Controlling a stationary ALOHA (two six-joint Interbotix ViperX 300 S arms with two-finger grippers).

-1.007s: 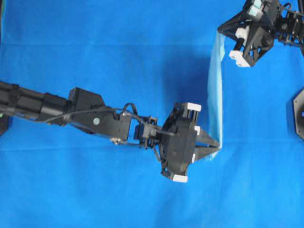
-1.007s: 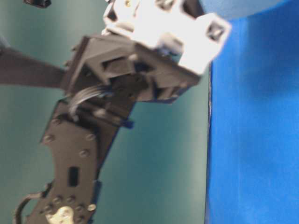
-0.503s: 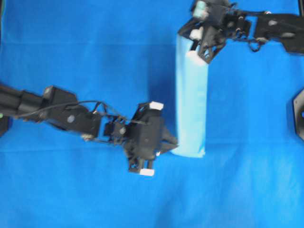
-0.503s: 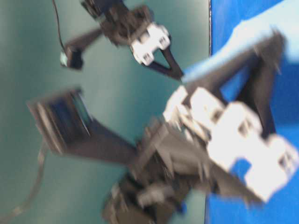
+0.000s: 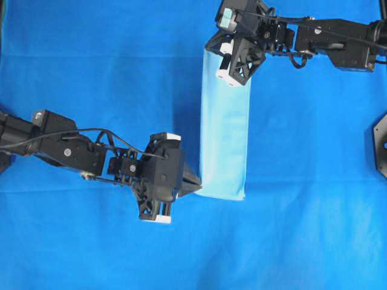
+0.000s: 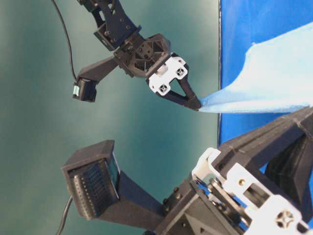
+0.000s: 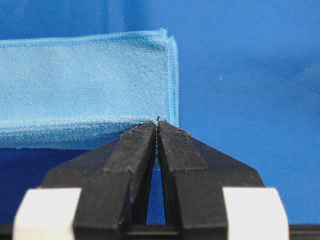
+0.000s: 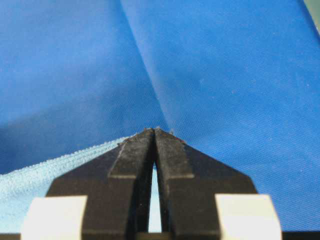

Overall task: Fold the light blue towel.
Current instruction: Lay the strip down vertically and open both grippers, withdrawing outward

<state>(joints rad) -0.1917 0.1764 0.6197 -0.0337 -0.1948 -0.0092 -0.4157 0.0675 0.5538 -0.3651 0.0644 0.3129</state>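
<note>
The light blue towel (image 5: 224,133) lies as a long narrow folded strip on the dark blue covering, running from far to near. My left gripper (image 5: 198,187) is shut on the strip's near left corner, its tips (image 7: 158,123) pinching the folded edge of the towel (image 7: 85,85). My right gripper (image 5: 207,48) is shut on the far left corner. In the right wrist view pale cloth (image 8: 30,185) shows beside the right gripper (image 8: 155,131) and between its fingers. From table level the right gripper (image 6: 196,105) holds that towel (image 6: 264,83) corner slightly lifted.
The royal-blue table covering (image 5: 91,72) spreads all around the strip, with a crease (image 8: 150,75) ahead of the right gripper. A black mount (image 5: 381,145) sits at the right edge. The left arm (image 5: 66,148) stretches in from the left, the right arm (image 5: 332,42) along the far side.
Both grippers have carried the towel leftward. The cloth, first hanging almost on edge, now lies as a wider flat strip. The left gripper sits lower and farther left.
</note>
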